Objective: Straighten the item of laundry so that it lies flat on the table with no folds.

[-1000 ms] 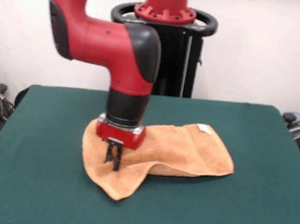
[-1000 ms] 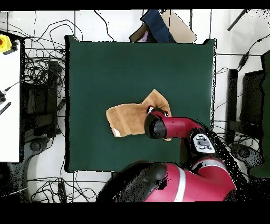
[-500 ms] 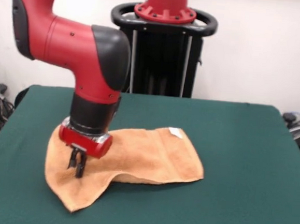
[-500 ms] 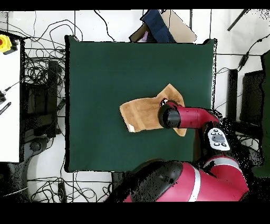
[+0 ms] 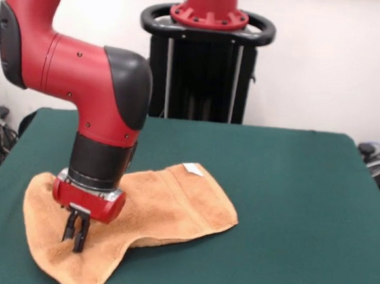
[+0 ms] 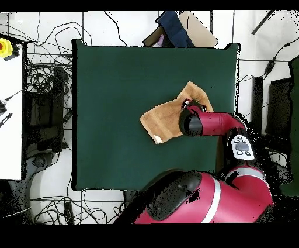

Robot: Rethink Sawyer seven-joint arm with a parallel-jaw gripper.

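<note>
The towel [image 5: 152, 205] lies on the green worktop [image 5: 290, 209], in the part that is at the left of the front view and close to the near edge. In the overhead view the same towel [image 6: 163, 120] is toward the right side of the worktop [image 6: 117, 88]. The pincer [image 5: 75, 237] stands on the left part of the towel with its two fingers drawn close together, and it seems to pinch a bit of the cloth between them, though the contact point is too small to see surely.

The task looks only partly done. The right half of the towel, where the small white tag [image 5: 191, 169] sits, is fairly spread. The left part is not flat: the cloth rises around the pincer, and a fold runs along the front edge, where one layer seems to lie over another. This corner remains to be opened and smoothed.
</note>
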